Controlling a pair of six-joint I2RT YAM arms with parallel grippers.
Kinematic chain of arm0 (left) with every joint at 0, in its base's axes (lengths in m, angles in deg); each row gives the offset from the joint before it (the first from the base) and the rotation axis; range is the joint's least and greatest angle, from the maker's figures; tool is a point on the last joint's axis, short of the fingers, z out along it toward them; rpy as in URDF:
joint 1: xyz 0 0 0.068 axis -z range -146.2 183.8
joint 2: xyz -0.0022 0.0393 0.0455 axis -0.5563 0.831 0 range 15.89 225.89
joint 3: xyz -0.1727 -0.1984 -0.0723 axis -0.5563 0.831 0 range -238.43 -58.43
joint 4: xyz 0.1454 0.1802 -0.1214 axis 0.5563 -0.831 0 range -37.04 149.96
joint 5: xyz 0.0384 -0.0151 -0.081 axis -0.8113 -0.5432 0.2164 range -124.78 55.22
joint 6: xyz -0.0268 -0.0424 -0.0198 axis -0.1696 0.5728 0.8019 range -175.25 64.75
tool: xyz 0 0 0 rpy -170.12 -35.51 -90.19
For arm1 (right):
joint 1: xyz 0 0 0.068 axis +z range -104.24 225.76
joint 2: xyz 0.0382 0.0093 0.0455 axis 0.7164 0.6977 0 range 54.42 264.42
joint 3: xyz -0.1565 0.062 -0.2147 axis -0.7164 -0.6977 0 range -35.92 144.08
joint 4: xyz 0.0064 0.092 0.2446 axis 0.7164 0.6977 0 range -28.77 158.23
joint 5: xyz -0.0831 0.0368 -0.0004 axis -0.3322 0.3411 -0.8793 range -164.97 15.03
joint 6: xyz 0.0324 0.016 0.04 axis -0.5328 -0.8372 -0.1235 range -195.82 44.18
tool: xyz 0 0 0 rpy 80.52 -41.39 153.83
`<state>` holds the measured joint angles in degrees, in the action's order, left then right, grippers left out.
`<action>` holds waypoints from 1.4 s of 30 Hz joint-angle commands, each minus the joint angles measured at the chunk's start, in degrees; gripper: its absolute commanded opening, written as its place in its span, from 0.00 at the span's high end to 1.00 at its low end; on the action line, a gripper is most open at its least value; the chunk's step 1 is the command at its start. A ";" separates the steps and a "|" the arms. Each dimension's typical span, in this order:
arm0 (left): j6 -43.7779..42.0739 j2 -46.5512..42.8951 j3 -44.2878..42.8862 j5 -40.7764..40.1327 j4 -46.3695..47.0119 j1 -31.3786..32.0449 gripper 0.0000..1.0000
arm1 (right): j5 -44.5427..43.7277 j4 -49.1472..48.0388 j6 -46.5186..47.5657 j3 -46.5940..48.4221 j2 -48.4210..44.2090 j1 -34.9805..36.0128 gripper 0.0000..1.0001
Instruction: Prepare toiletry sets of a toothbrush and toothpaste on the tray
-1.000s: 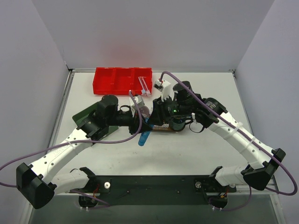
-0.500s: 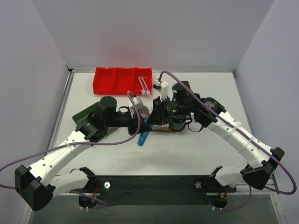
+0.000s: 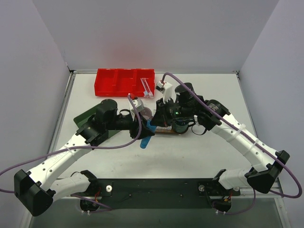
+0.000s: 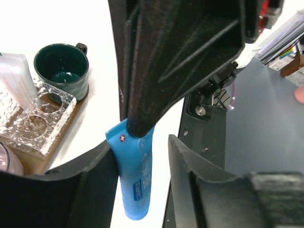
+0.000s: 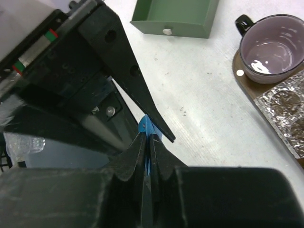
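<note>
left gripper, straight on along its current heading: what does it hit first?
The blue toothpaste tube, which hangs in the gap of the open left gripper. Just past it is the right gripper, shut on the tube's flat end. Depth is unclear, so both may come almost together.

The blue toothpaste tube (image 3: 145, 138) was held pinched by its flat crimped end, cap end pointing near, just near of the left end of the dark brown wooden tray (image 5: 247, 78). Two pink-white toothbrushes (image 3: 146, 88) were left lying in the right compartment of the red bin (image 3: 109, 83)
</note>
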<state>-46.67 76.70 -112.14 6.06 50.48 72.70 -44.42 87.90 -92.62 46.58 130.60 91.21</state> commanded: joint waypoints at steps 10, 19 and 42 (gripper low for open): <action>4.25 -4.30 -2.19 4.52 7.54 -10.05 0.24 | -16.64 -2.68 3.95 -0.15 -6.74 -0.72 1.00; 4.08 -6.68 0.46 -21.34 2.29 -21.57 0.22 | -36.67 -1.89 8.71 3.81 -5.61 2.53 1.00; 1.88 -5.80 1.42 -31.44 -2.04 -21.67 0.22 | -47.94 -14.90 9.06 0.56 5.29 3.59 1.00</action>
<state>-43.94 70.89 -110.57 -24.95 47.42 51.23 -88.68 77.65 -84.51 47.22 135.72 94.25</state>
